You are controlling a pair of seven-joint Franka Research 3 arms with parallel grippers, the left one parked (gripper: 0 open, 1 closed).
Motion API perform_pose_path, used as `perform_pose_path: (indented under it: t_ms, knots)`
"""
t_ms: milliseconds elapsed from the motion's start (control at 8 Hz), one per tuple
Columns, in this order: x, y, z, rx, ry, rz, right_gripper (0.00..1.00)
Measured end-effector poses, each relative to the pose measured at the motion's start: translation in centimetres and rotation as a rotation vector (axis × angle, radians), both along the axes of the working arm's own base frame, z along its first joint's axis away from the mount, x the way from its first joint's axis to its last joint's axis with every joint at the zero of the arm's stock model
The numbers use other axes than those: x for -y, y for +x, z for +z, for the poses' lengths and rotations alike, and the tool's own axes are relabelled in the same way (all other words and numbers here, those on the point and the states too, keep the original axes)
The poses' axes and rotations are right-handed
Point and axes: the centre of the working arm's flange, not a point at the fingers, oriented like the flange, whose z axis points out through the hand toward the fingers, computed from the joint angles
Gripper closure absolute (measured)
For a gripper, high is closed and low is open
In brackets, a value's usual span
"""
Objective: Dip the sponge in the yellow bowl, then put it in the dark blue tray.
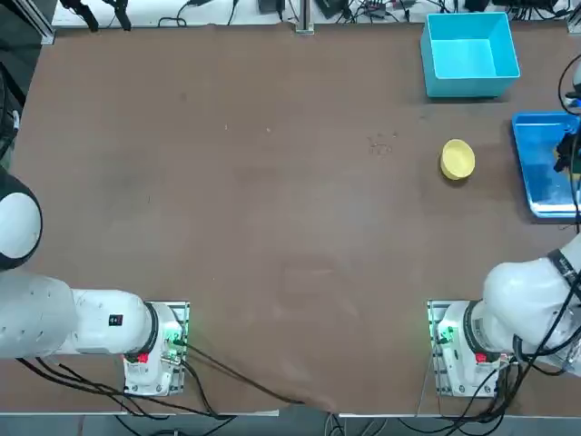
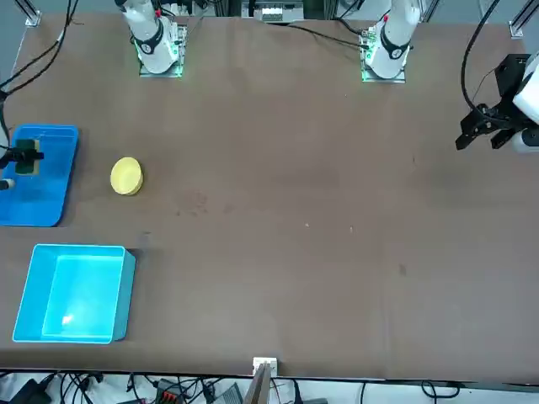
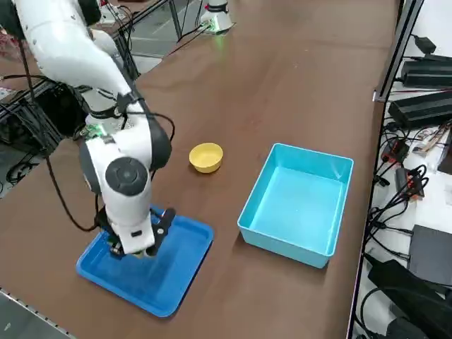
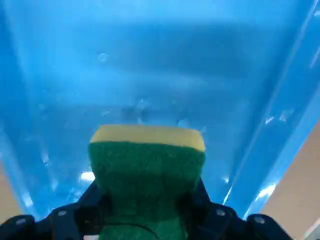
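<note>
While the right arm reached out over the table's right-hand edge, its right gripper (image 4: 147,220) hung low above the dark blue tray (image 3: 176,272), fingers clamped on the sponge (image 4: 148,170). In the wrist view the sponge sat squeezed between the two black fingers, its dark green face toward the camera and the yellow layer on the far side, with the tray's wet-looking blue floor filling the background; whether the sponge touched that floor could not be told. From the front camera the sponge (image 2: 25,157) showed as a dark green patch over the tray's (image 2: 50,198) upper part, at the picture's far left. In the overhead view the tray (image 1: 537,154) lay at roughly three o'clock on the table, cut by the frame edge, and the gripper was only partly visible there. The yellow bowl (image 1: 457,159) stood just beside the tray, toward the table's middle, apart from it and upright. A light cyan box (image 1: 468,56) sat at about one o'clock, near the far edge, clear of the bowl but close beside the tray. In the side view the bowl (image 3: 206,157) lay beyond the arm's white wrist.
</note>
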Motion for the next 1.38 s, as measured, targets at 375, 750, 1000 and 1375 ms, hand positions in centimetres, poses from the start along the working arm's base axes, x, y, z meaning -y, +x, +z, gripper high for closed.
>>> perform_pose_path:
  t_ms: [375, 750, 1000, 1375]
  knots:
    - [1.2, -0.9, -3.4, 0.011, 0.026, -0.041, 0.12]
    - [1.2, -0.2, -2.8, 0.035, 0.025, -0.044, 0.00]
    - [0.7, 1.5, 0.4, 0.088, 0.039, -0.066, 0.00]
    - [-2.9, 4.5, 13.3, 0.176, 0.020, -0.024, 0.00]
